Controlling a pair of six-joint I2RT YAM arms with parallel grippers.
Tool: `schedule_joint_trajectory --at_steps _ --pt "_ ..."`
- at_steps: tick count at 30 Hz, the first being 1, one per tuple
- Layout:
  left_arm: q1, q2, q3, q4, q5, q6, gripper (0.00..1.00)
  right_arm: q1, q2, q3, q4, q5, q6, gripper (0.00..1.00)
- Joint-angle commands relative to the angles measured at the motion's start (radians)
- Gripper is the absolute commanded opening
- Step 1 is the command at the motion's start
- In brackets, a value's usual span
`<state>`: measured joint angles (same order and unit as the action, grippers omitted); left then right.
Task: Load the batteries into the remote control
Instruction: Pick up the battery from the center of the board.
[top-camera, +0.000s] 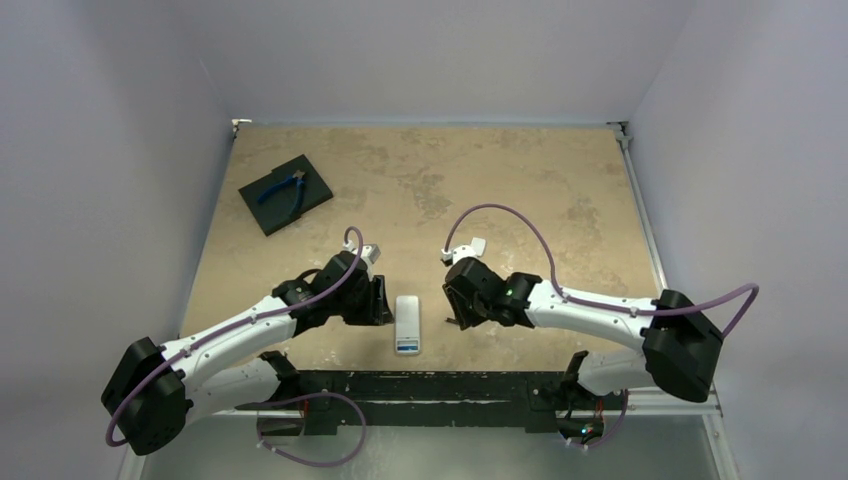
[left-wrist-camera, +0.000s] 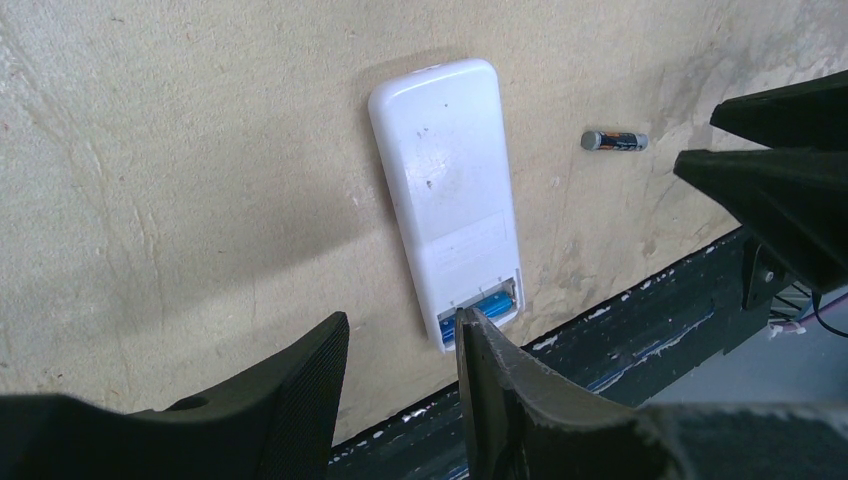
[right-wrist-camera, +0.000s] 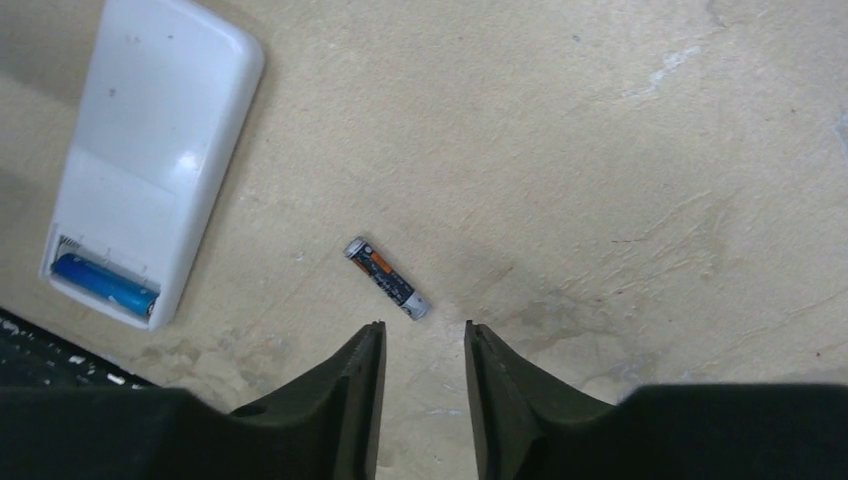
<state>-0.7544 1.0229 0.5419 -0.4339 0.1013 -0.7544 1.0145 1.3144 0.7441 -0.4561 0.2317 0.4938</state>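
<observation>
- My right pincer (right-wrist-camera: 424, 330) stands apart, empty, over the dark battery (right-wrist-camera: 388, 279) beside the remote (right-wrist-camera: 150, 150).
- My left pincer (left-wrist-camera: 400, 320) stands apart too, empty, by the remote.
- The blue battery (right-wrist-camera: 105, 283) sits in the remote.
- The dark one looks light, stiff, slick, apt to roll; I'd pinch its middle.

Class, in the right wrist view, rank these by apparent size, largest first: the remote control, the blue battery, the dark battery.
1. remote control, by far the largest.
2. dark battery and blue battery: about alike. The blue one lies partly hidden in the remote's open compartment, so I leave them unranked.
</observation>
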Motion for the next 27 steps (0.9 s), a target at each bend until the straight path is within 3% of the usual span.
schedule_joint_trajectory --at_steps 1,7,27 --pt "-0.004 -0.005 0.02 0.031 0.016 0.023 0.44 0.006 -0.001 0.05 0.016 -0.081 -0.075 0.46" --pt "-0.004 -0.004 0.018 0.036 0.023 0.023 0.44 0.006 0.071 0.081 0.009 -0.114 -0.098 0.52" --pt "-0.004 0.0 0.023 0.029 0.028 0.026 0.44 0.004 0.206 0.1 0.047 -0.123 -0.104 0.52"
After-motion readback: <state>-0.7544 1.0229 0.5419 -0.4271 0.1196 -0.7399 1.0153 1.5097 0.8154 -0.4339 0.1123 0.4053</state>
